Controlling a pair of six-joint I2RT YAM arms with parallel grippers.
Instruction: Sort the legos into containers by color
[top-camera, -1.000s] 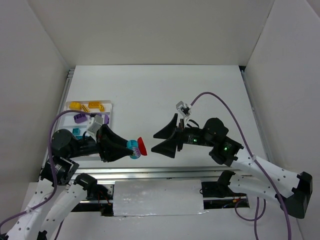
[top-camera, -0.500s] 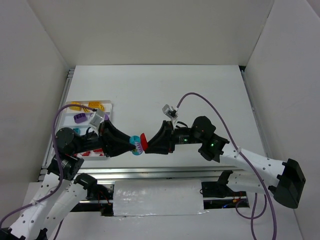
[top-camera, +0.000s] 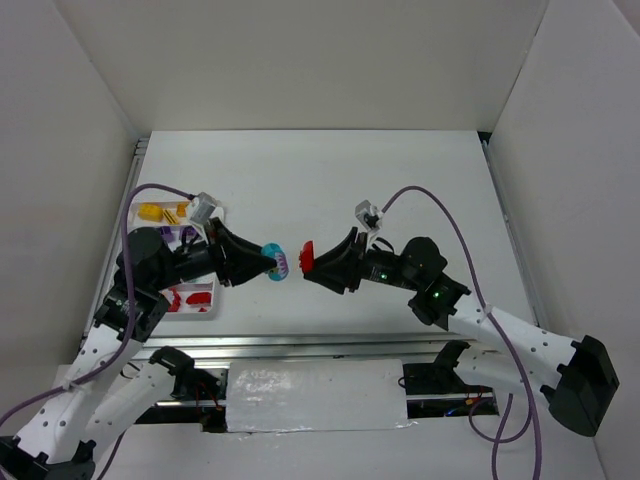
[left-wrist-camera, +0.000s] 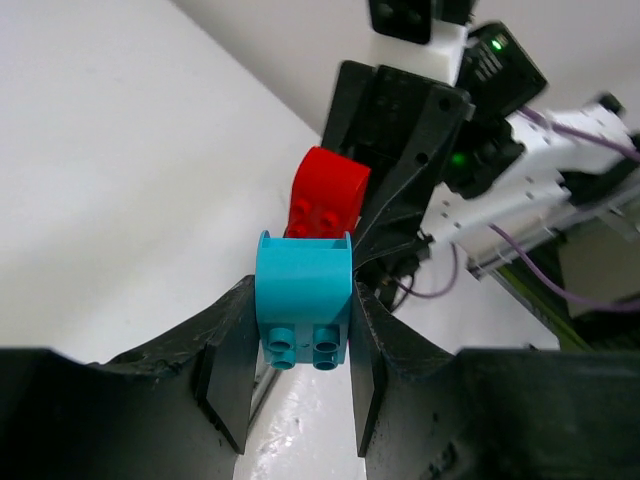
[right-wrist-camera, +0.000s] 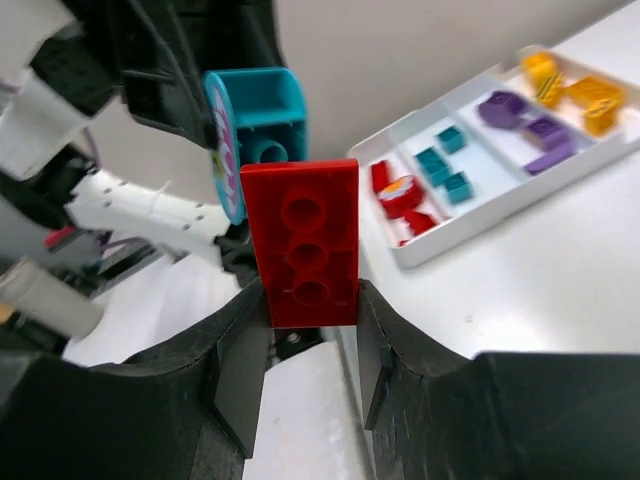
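Left hand (top-camera: 266, 262): was clamped on a teal rounded plastic brick (left-wrist-camera: 303, 290), raised above the white desk (top-camera: 400, 190) near the middle of its near edge.

Right hand (top-camera: 314, 262): gripped a red plastic brick (right-wrist-camera: 303, 245), which faced the teal one, slightly apart.

White compartmented plastic tray (right-wrist-camera: 500, 207): lay by the left edge and held loose bricks (right-wrist-camera: 447, 160) in yellow, purple, teal and red rows.
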